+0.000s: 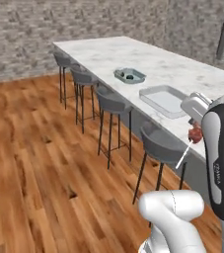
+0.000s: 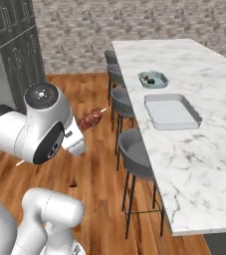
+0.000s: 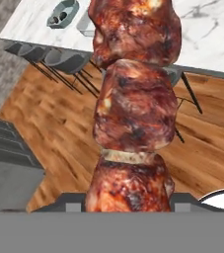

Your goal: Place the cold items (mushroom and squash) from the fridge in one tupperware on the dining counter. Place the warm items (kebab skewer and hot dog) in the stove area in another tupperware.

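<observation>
The kebab skewer (image 3: 133,104) sits clamped in the hand (image 1: 195,129), its charred red-brown meat chunks stacked up the hand view and its pale stick poking out below the meat in the left base view. The hand carries it in the air above the wooden floor (image 1: 44,163), beside the row of grey stools (image 1: 112,103), short of the bench (image 2: 194,144) edge. On the marble bench top lie two containers, well apart from the skewer. The nearer one is a large, shallow grey tupperware (image 2: 171,111) with nothing visible inside. Just beyond it sits a smaller teal tupperware (image 2: 153,79) holding dark and pale items, too small to identify. A stone-brick wall (image 2: 84,30) runs behind the bench, and a tall dark cabinet (image 2: 15,45) stands at the left of the right base view.
</observation>
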